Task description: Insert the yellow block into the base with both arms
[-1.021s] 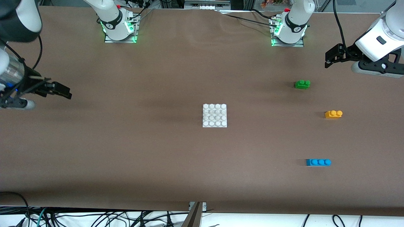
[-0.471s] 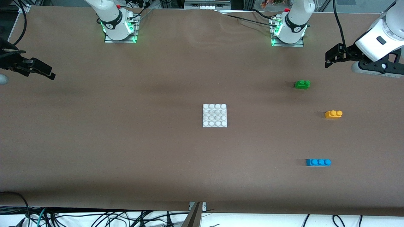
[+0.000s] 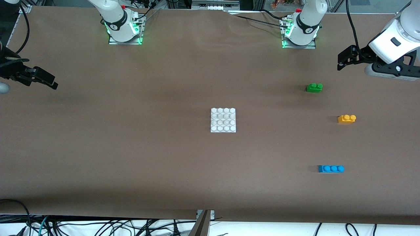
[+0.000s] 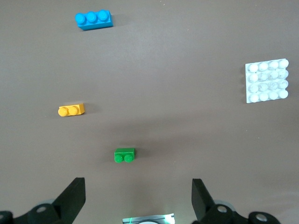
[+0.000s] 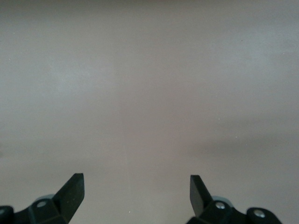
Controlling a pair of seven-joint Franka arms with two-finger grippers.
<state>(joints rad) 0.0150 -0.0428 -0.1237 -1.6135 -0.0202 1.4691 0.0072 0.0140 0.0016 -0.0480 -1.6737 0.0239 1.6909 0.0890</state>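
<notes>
The yellow block (image 3: pixel 346 118) sits on the brown table (image 3: pixel 131 157) toward my left arm's end, studs up, touching nothing. A green brick (image 3: pixel 314 87) lies farther from the front camera than it, and a longer blue brick (image 3: pixel 331 168) lies nearer to that camera; all three are well apart from one another. The base (image 3: pixel 223 120) lies flat in the middle of the table, well apart from every brick, and none of its studs carries anything.

My left gripper (image 3: pixel 343 64) hangs in the air over bare table toward my left arm's end, close to the green brick's row but not above it. Its fingers (image 4: pixel 72 198) are spread wide and hold nothing. In the left wrist view the green brick (image 4: pixel 124 155) shows between the two finger tips, with the yellow block (image 4: pixel 71 110), the blue brick (image 4: pixel 94 19) and the base (image 4: pixel 266 80) farther off, and bare table lies between the gripper and each of them.

My right gripper (image 3: pixel 49 82) hangs over bare table at my right arm's end, well apart from the base. Its fingers (image 5: pixel 70 191) are also spread wide with nothing between them, and the right wrist view shows only the table's surface (image 5: pixel 149 93) under them.
</notes>
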